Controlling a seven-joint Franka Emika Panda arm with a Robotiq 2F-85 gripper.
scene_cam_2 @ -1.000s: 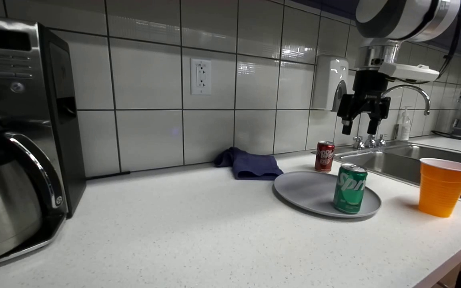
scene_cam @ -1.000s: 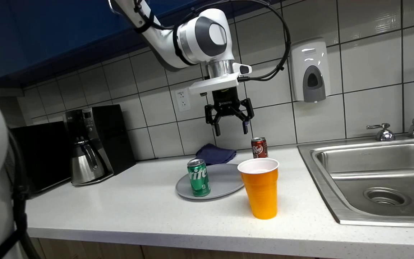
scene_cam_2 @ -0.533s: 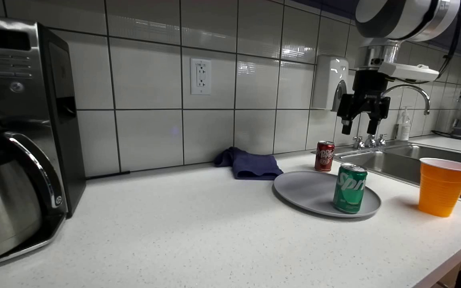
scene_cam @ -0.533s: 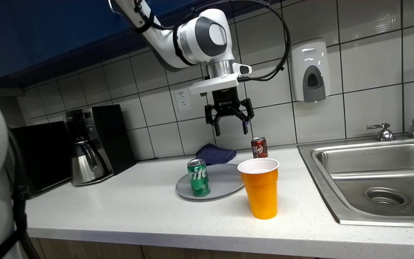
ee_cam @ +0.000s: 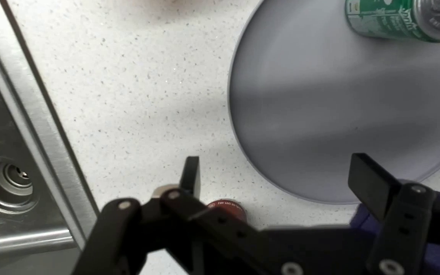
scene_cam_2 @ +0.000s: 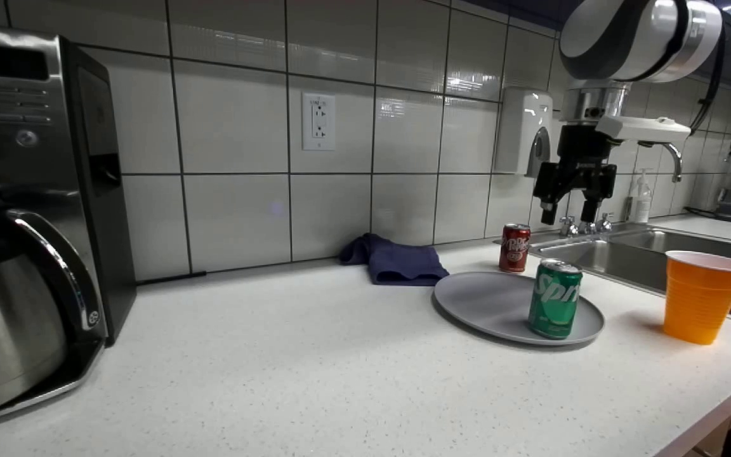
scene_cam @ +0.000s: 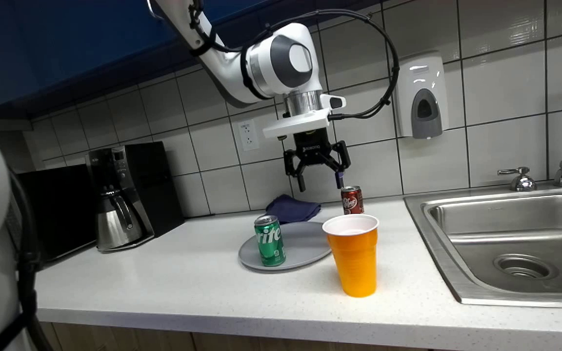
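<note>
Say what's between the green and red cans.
In the wrist view: the grey plate, on which the green can stands, then a strip of white countertop before the red can.

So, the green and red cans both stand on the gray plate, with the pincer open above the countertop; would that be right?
Not quite: an exterior view shows the red can standing on the countertop, off the gray plate. The green can is on the plate, with the pincer open above the countertop.

Counter (ee_cam: 136, 95): passage between plate (ee_cam: 300, 95) and sink (ee_cam: 33, 103).
Red can (scene_cam_2: 514, 249): obstacle near the wall (scene_cam_2: 232, 120).
Cup (scene_cam: 354, 263): blocks the front, with room toward the sink.
Plate: green can (scene_cam_2: 554, 301) blocks one side.
Gripper (scene_cam: 320, 186): fingers (ee_cam: 371, 183) parted, gap between.
</note>
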